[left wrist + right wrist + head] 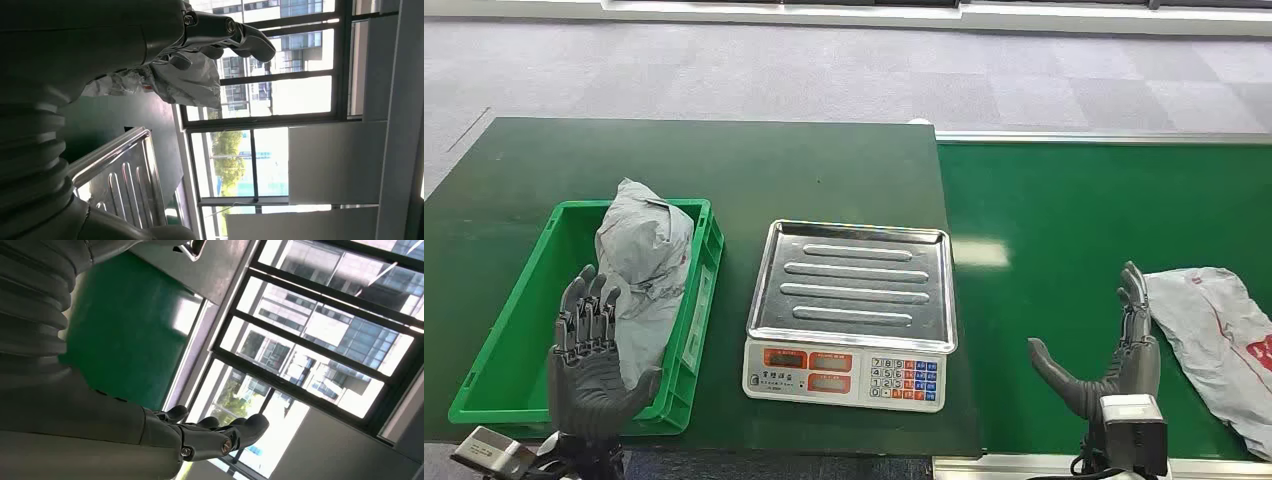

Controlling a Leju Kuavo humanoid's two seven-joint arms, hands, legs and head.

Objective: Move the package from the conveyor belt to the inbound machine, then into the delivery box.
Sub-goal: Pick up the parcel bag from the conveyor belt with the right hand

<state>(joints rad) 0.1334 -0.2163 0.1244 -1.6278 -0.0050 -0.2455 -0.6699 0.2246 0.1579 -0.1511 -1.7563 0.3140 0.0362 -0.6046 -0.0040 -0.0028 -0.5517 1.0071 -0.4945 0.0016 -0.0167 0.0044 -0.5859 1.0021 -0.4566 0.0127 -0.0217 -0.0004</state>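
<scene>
Left hand (589,345) at the near edge, fingers spread and upright, holding nothing, over the near part of the green delivery box (504,345). In the left wrist view the same hand (220,37) has fingers loosely extended, nothing in them, with crumpled grey plastic just behind. Right hand (1114,350) also near, over the green conveyor belt (1064,220), palm open, thumb out to the side, fingers straight, empty; right wrist view shows the hand (215,432) extended with nothing held. Just beside the right hand, on the outer side, a grey package (1219,335) with red print lies flat on the belt, near its front edge, not touching the fingers as far as I can tell. Between the hands sits the inbound machine (852,310), a scale with steel ribbed tray (125,175) bare and a keypad panel facing the robot. It stands on the dark green table (724,170). Inside the delivery box a second grey bag (644,260), crumpled, lies against the far right corner, sticking up above the rim. Beyond the table, grey carpet floor (824,70)
</scene>
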